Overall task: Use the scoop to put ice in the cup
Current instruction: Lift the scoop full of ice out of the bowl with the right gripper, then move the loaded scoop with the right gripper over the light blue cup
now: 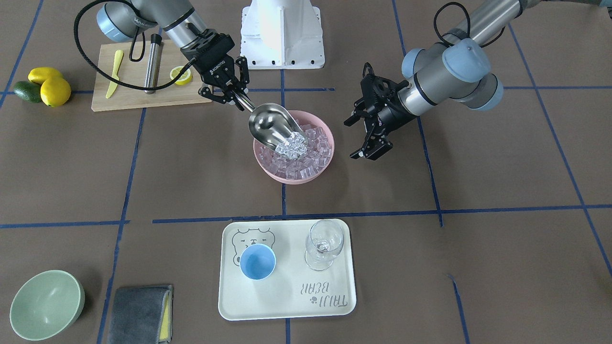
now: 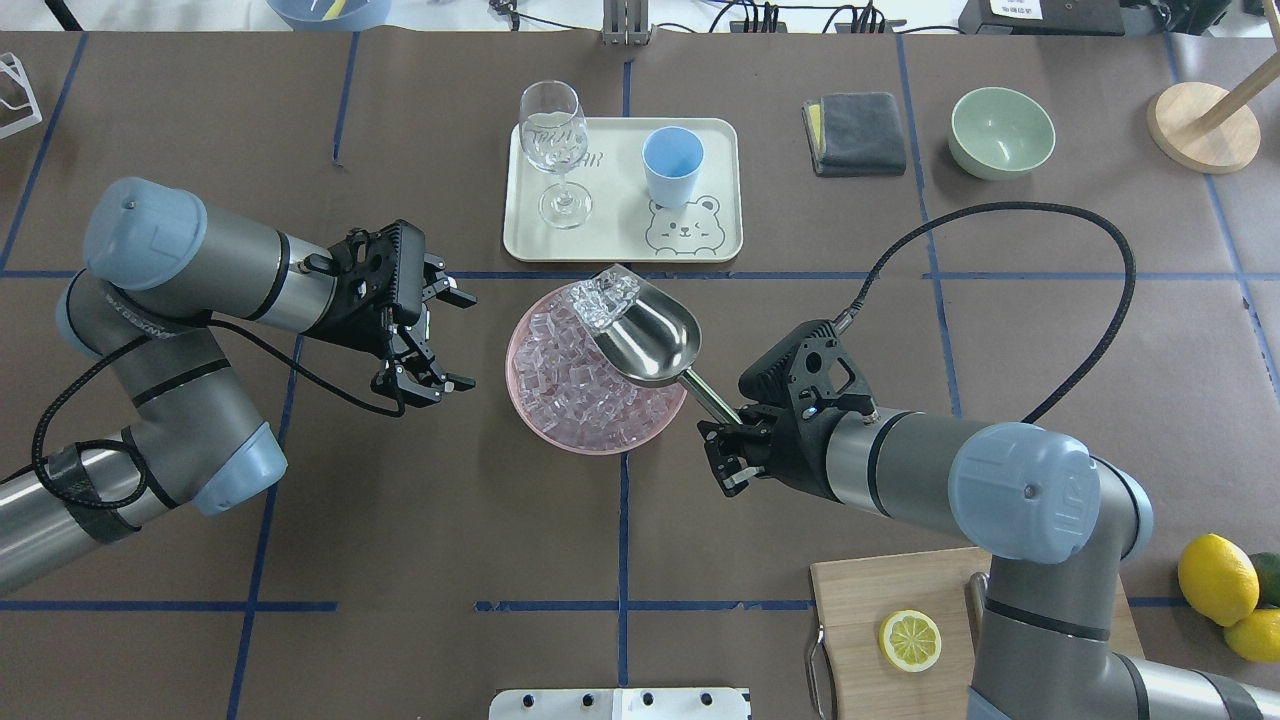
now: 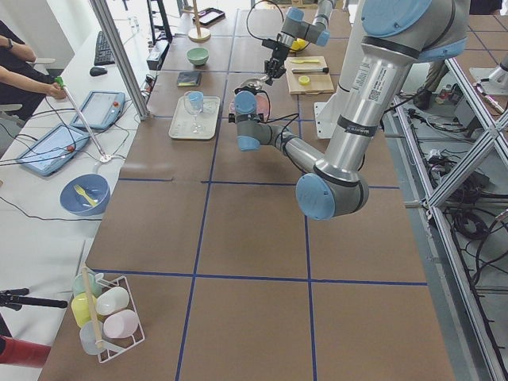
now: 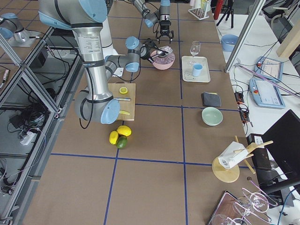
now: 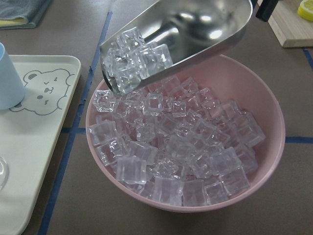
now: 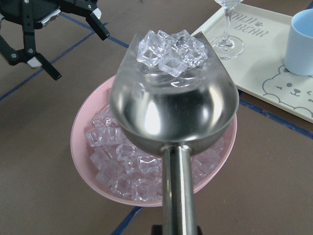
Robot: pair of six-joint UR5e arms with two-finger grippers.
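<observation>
My right gripper [image 1: 228, 91] is shut on the handle of the steel scoop [image 1: 269, 125], which it holds tilted over the pink bowl [image 1: 294, 181]. A small heap of ice [image 1: 293, 145] lies at the scoop's front lip, above the bowl's many cubes [image 5: 181, 147]. In the right wrist view the scoop [image 6: 171, 107] carries the ice [image 6: 171, 49] at its far end. The light-blue cup [image 1: 257, 261] stands upright on the cream tray [image 1: 287, 296], beyond the bowl. My left gripper [image 2: 458, 340] hangs open and holds nothing beside the bowl [image 2: 510, 365].
A clear wine glass [image 1: 324, 243] stands on the tray next to the cup. A green bowl [image 1: 45, 303] and a grey cloth [image 1: 141, 313] lie further along. A cutting board [image 1: 138, 98] with a lemon half, a steel tube and a yellow knife sits behind my right arm.
</observation>
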